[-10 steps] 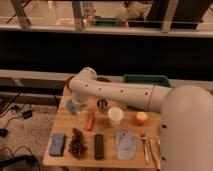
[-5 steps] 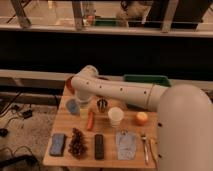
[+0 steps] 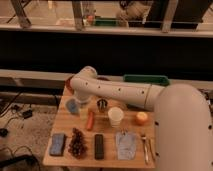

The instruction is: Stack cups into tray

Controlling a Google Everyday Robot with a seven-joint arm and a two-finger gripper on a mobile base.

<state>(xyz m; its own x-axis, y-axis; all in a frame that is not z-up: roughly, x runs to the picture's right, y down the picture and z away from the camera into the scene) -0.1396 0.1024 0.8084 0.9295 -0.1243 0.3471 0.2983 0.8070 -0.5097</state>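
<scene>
A light-blue cup (image 3: 72, 106) stands at the left of the wooden table. A small shiny metal cup (image 3: 102, 104) stands near the middle, and a taller cream-white cup (image 3: 115, 117) is just right of and in front of it. The green tray (image 3: 146, 79) is at the table's far right edge, partly behind my white arm. My gripper (image 3: 81, 101) hangs down from the arm's bend, right beside and slightly above the light-blue cup; the wrist hides most of it.
An orange-red bowl (image 3: 68, 83) peeks out behind the arm at the back left. On the table lie an orange fruit (image 3: 142, 118), a red sausage-like thing (image 3: 90, 120), a blue sponge (image 3: 57, 144), a dark cluster (image 3: 76, 142), a black bar (image 3: 99, 146), a blue cloth (image 3: 125, 145) and cutlery (image 3: 145, 148).
The end of my arm has shifted slightly left and down toward the light-blue cup. The cups and other things have not moved.
</scene>
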